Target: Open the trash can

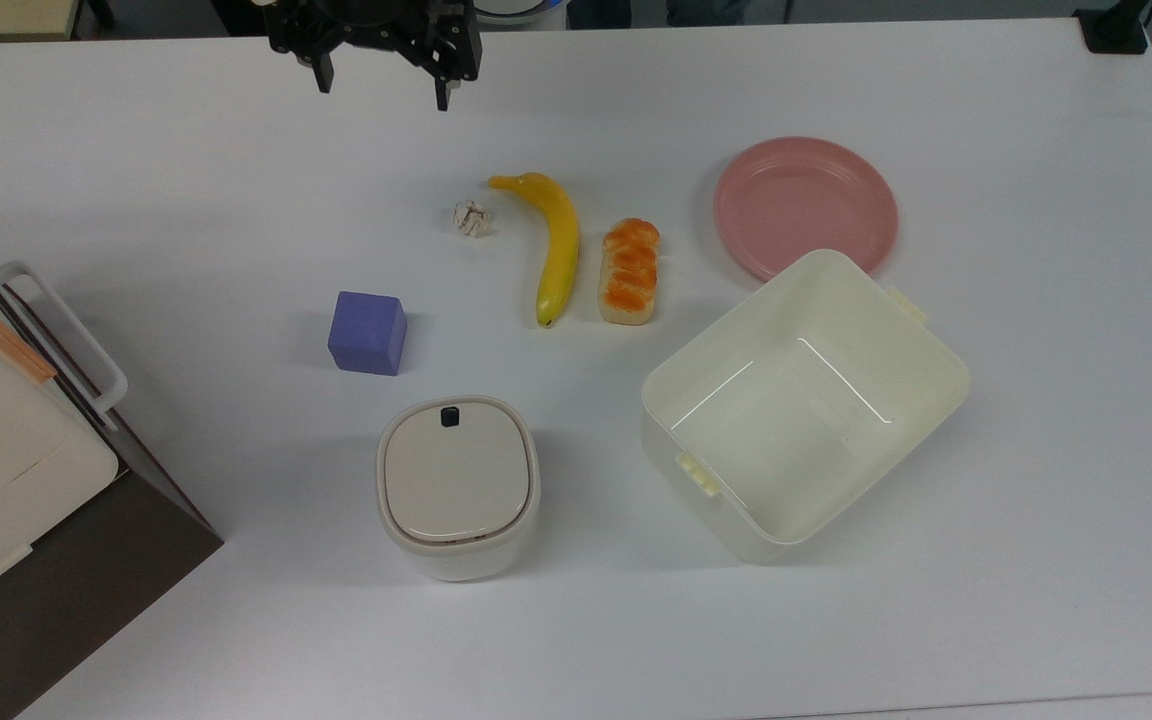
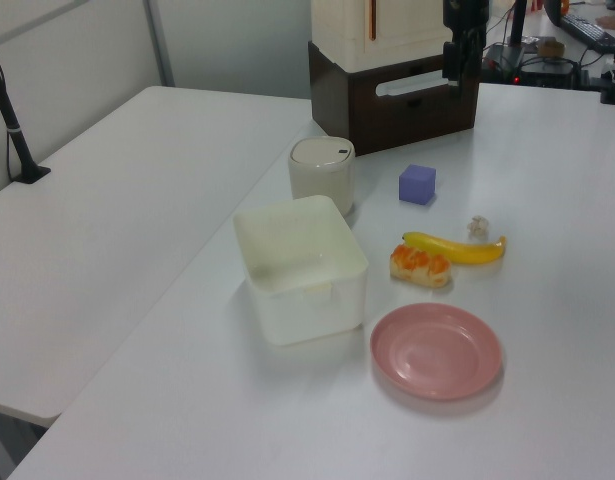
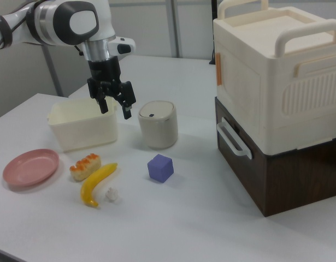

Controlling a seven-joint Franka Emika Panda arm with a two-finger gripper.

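In the top view, the gripper (image 1: pixel 382 90) hung over the far edge of the white table (image 1: pixel 1036 450), its two fingers spread apart and holding nothing. The trash can (image 1: pixel 457 487) stood toward the near edge, lid shut, its black button (image 1: pixel 450 416) on the rim's far side. A purple cube (image 1: pixel 367 332) sat just beyond it, and a pale yellow tub (image 1: pixel 804 402) stood to the top view's right. A banana (image 1: pixel 554 244), a bread roll (image 1: pixel 629 271), a crumpled paper scrap (image 1: pixel 471 218) and a pink plate (image 1: pixel 805 207) lay farther back.

In the left view, the trash can (image 2: pixel 322 175) stood between the tub (image 2: pixel 301 266) and a brown-and-cream cabinet (image 2: pixel 392 70), touching neither.

In the right view, the gripper (image 3: pixel 113 108) hovered open and empty above the table, beside the tub (image 3: pixel 83 129), while the closed trash can (image 3: pixel 158 124) stood just to the right view's right of it.
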